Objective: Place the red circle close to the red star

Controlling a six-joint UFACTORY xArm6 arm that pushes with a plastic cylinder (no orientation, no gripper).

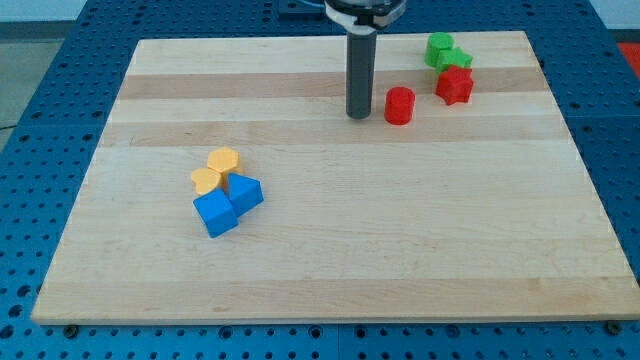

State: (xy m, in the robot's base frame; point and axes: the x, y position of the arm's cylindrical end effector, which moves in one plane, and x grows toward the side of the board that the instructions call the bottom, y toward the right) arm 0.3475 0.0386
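Observation:
The red circle (400, 105) is a short red cylinder on the wooden board, in the upper right part of the view. The red star (454, 86) lies a little to its upper right, with a gap between them. My tip (358, 116) rests on the board just left of the red circle, a small gap apart from it. The dark rod rises from the tip to the view's top edge.
A green star sits touching the red star's top edge, with a green cylinder behind the green star. At lower left is a cluster: two yellow blocks (216, 171) above a blue cube (215, 213) and a blue triangle-like block (246, 192). The wooden board (400, 250) lies on a blue perforated table.

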